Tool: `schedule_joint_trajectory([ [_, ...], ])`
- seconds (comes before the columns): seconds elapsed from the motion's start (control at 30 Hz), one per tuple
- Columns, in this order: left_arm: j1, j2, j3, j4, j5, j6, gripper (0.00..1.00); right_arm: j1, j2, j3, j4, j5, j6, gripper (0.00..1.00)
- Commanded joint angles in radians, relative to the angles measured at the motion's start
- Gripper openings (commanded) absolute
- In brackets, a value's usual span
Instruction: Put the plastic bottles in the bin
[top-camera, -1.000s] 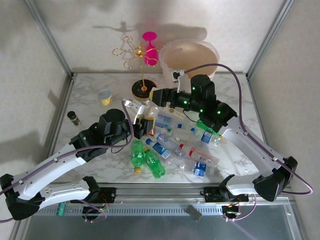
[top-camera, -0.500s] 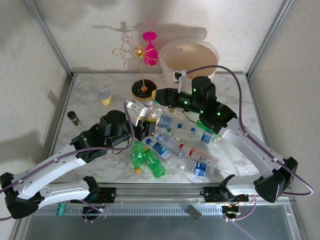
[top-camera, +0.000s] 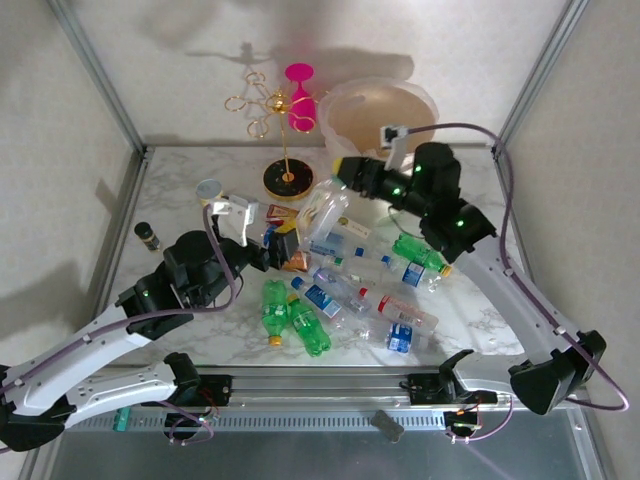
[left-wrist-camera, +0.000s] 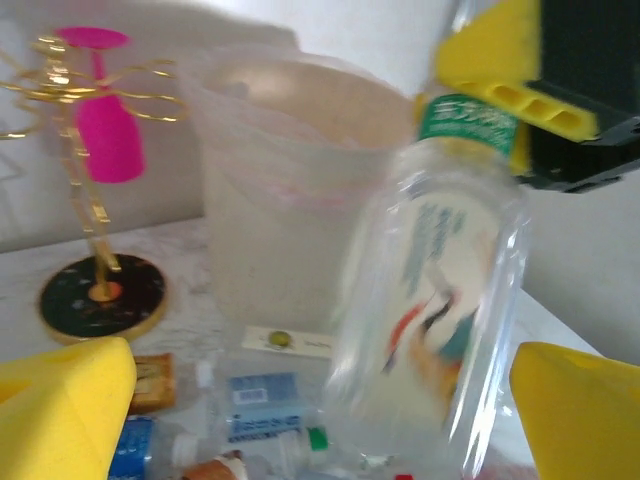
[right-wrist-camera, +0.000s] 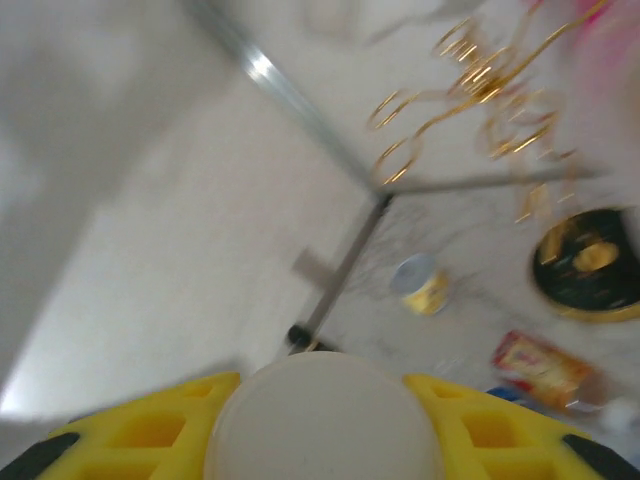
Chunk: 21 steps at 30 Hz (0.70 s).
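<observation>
Bottle (top-camera: 325, 208) dangling by neck, right gripper (top-camera: 343, 170) pinching cap end, probably for swing to bin (top-camera: 335, 125) upper centre; left gripper (top-camera: 283, 247) spread, not touching.

The left arm (top-camera: 110, 325) reaches from lower left toward centre frame, the left gripper (top-camera: 283, 243) spread wide. The right arm (top-camera: 510, 290) arcs up the right side, the right gripper (top-camera: 345, 172) clamped on a bottle (top-camera: 322, 212) by its cap.
</observation>
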Motion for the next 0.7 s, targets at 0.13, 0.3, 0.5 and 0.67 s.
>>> schedule_joint_trajectory([
  [0.13,-0.003,0.057,-0.061,-0.036,-0.274,0.002,0.94,-0.216,0.068,0.246,-0.010,0.017,-0.023,0.28],
  [0.3,-0.003,0.055,-0.128,0.025,-0.274,0.009,0.94,-0.271,0.240,0.477,-0.092,0.096,-0.143,0.28],
  [0.5,-0.002,0.057,-0.166,0.063,-0.233,-0.001,0.94,-0.276,0.441,0.656,-0.172,0.248,-0.293,0.28],
  [0.67,0.002,0.070,-0.177,0.077,-0.200,-0.016,0.93,-0.277,0.612,0.800,-0.239,0.308,-0.368,0.28],
])
